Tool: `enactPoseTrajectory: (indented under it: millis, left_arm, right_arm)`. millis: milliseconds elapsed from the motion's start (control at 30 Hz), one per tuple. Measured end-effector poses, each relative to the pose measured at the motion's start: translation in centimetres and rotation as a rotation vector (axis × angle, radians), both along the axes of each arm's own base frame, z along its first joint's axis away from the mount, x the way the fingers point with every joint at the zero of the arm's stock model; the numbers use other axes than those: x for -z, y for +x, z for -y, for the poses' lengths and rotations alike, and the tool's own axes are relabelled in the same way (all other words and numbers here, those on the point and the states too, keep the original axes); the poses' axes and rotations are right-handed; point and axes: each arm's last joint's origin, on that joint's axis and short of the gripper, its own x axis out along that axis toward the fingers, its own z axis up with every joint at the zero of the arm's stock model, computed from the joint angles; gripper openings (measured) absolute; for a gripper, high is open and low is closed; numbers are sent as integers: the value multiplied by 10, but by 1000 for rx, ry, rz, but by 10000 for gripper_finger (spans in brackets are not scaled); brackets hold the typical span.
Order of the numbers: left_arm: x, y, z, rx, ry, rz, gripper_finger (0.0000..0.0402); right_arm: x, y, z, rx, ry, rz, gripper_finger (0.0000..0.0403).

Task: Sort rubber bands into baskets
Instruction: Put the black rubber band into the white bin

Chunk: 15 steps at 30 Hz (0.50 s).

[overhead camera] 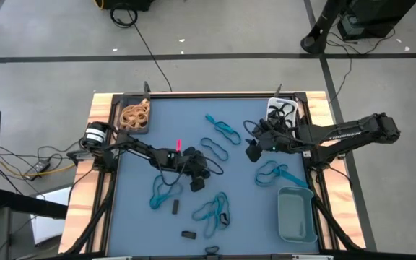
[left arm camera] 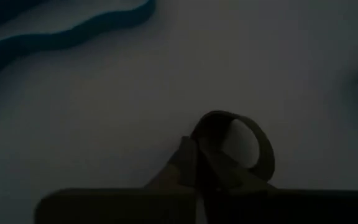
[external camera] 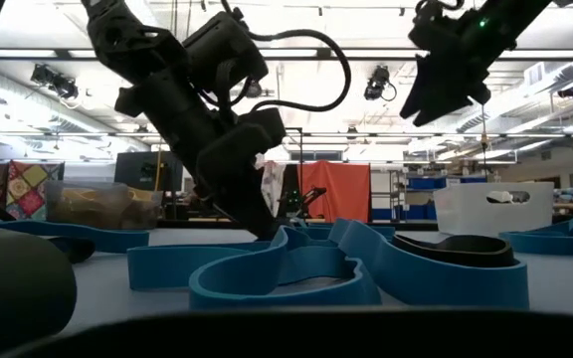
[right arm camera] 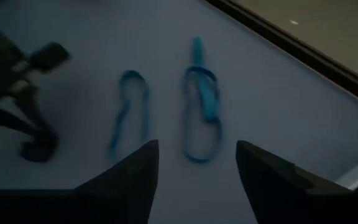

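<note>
Hard to see: the left gripper [overhead camera: 196,180] sits low on the blue mat [overhead camera: 193,115], its fingers together on a dark band loop [left arm camera: 235,146]; the pinched end is buried in shadow in the left wrist view.
Cut off: a blurred dark shape fills the low view's bottom edge; I cannot tell what it is.
Right gripper [right arm camera: 194,171]: hanging above the mat's right half, fingers apart, nothing between them.
Below it: one blue band lies alone beside two that overlap.
Baskets: dark tray [overhead camera: 134,115] with tan bands far-left, white tray [overhead camera: 282,110] with black bands far-right, grey-teal tray [overhead camera: 297,214] near-right.
Loose rubber bands [overhead camera: 166,191]: blue loops scattered mid-mat.
In the way: a black cable [overhead camera: 154,58] trails off behind the table.
</note>
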Motion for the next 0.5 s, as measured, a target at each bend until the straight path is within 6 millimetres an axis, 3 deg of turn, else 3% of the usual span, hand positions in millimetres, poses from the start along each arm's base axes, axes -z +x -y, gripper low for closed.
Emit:
enactPoseTrajectory:
  millis: [167,500]
  left_arm:
    - [-5,7,11,24,17,104,3]
    - [-30,21,32,91,23,376,1]
  right_arm:
    - [6,6,-21,-65,2,-1,202]
    - [49,33,-71,-360,-46,-163,197]
